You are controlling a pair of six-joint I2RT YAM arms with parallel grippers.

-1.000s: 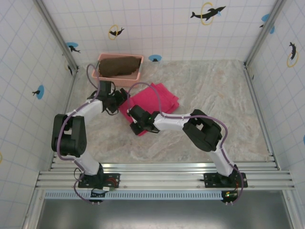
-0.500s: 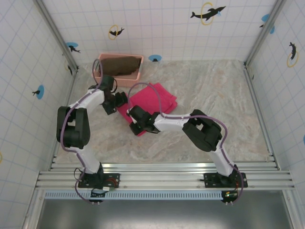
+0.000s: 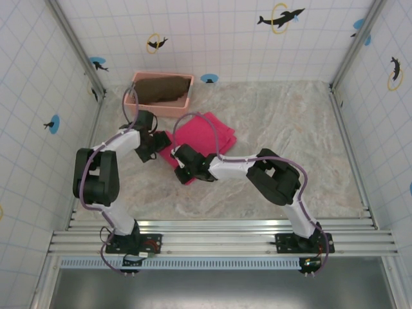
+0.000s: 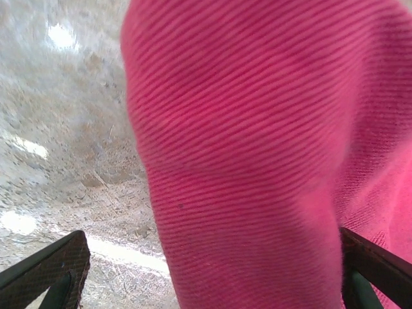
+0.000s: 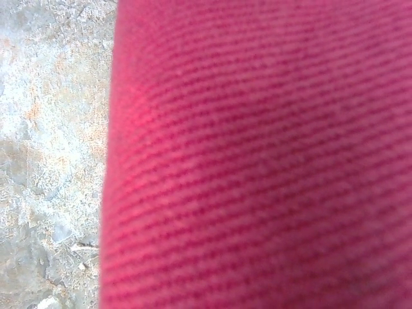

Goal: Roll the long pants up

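Note:
The long pants (image 3: 205, 132) lie as a folded magenta bundle on the marble table, just in front of the pink basket. My left gripper (image 3: 153, 145) is at the bundle's left end. In the left wrist view its dark fingers (image 4: 53, 269) stand wide apart, open, with a rounded fold of the pants (image 4: 257, 161) rising between them. My right gripper (image 3: 185, 165) presses against the bundle's near-left edge. In the right wrist view ribbed pink fabric of the pants (image 5: 257, 161) covers nearly everything and hides the fingers.
The pink basket (image 3: 136, 98) holding a dark brown cloth (image 3: 162, 88) stands close behind the left gripper, by the back wall. Bare marble table (image 3: 296, 135) stretches to the right and the front. Tiled walls close in the sides.
The left gripper has slid toward me along the bundle's left end. The pants' right corner has drawn slightly leftward. The right gripper has barely shifted.

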